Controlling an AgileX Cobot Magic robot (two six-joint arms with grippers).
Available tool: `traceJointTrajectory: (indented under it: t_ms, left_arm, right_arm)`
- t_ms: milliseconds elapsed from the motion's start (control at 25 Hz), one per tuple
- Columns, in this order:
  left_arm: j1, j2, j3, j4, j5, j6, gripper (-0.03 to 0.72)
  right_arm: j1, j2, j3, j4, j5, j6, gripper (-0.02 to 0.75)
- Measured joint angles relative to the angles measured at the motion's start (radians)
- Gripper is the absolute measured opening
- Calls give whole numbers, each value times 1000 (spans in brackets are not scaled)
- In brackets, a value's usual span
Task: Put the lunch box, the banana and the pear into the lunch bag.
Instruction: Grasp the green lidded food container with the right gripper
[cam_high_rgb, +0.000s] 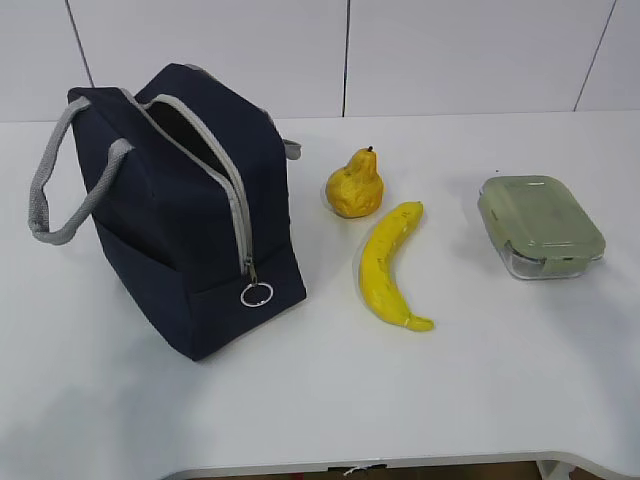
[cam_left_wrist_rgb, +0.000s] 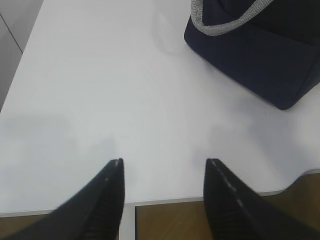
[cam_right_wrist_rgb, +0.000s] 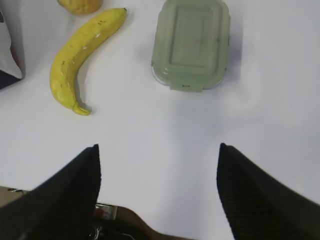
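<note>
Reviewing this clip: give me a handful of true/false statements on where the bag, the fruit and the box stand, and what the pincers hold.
1. The lunch bag is unzipped. True.
2. The pear sits inside the bag. False: it is on the table beside the bag.
3. The banana lies between the bag and the lunch box. True.
4. The box has its lid off. False: the green lid is on.
5. The right pincer grips the banana. False: it is open and empty, as is the left pincer.

the lunch bag (cam_high_rgb: 180, 215) was matt navy cloth with coarse grey webbing handles (cam_high_rgb: 62, 190) and a shiny metal ring (cam_high_rgb: 256, 294). right of it, the lunch box (cam_high_rgb: 540, 226) had clear glossy walls under a smooth matt lid.
</note>
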Motion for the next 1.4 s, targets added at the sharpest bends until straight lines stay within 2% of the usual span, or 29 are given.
traceJointTrajectory:
  t_ms: [320,560,720,880,1040,1240,1400]
  left_arm:
    - [0,0,0,0,0,0,376]
    - [0,0,0,0,0,0,376]
    - [0,0,0,0,0,0,376]
    - [0,0,0,0,0,0,376]
    - [0,0,0,0,0,0,376]
    - [0,0,0,0,0,0,376]
    - [0,0,0,0,0,0,376]
  right_arm:
    - [0,142,-98,31,-44,-20,587]
    - [-18,222,-113,161,-64,-79,587]
    - [-116,266,-113,326,-66,-188,587]
    - [-250,315,-113,522,-30,-354,587]
    - [-333,378,-115,686,8,-513,587]
    - [-379,447,-117,720,23,-604,587]
    - [-382,482,-117,757,31,-677,587]
